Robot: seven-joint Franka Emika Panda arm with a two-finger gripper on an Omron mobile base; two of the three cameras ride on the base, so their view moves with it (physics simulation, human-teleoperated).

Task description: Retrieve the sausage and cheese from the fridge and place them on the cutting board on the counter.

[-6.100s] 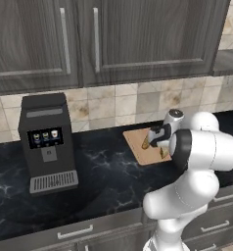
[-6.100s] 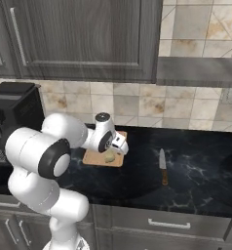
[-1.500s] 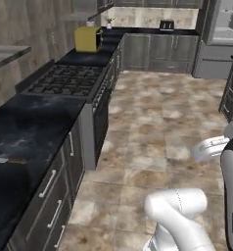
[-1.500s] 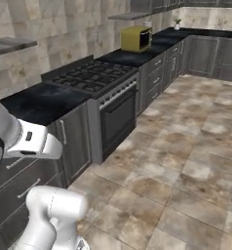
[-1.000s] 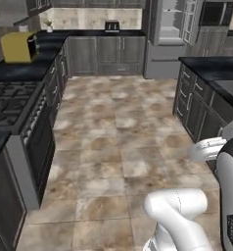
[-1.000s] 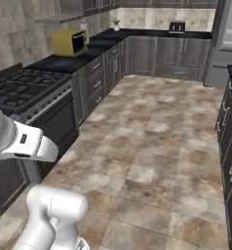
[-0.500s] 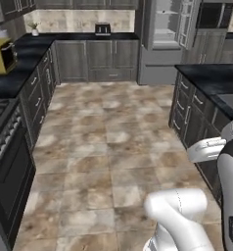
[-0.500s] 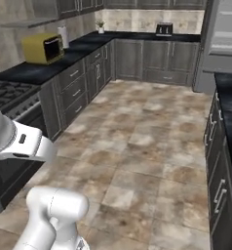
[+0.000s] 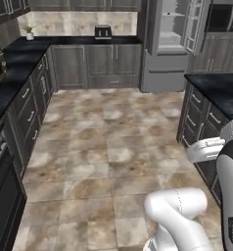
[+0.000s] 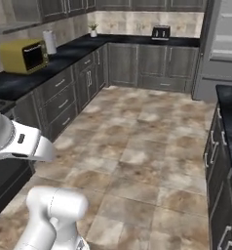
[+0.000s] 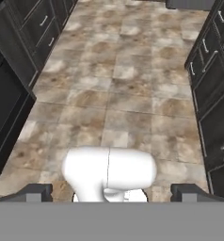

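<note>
Black marble-look counter (image 9: 221,90); dark wood-grain cabinets (image 10: 64,95); stone-tiled floor (image 9: 108,147).

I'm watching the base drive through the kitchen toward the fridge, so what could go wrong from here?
1. The tall grey fridge at the far end seems to stand with its door open; the base could clip it on approach.
2. The dark grey cabinets under the black counter sit close beside the arm; a wide swing might strike them.
3. The gripper appears open, fingertips far apart, holding nothing.

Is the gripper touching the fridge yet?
Apart. In the hand view the gripper hangs open over the floor tiles; in the left base view the fridge stands open across the room.
</note>
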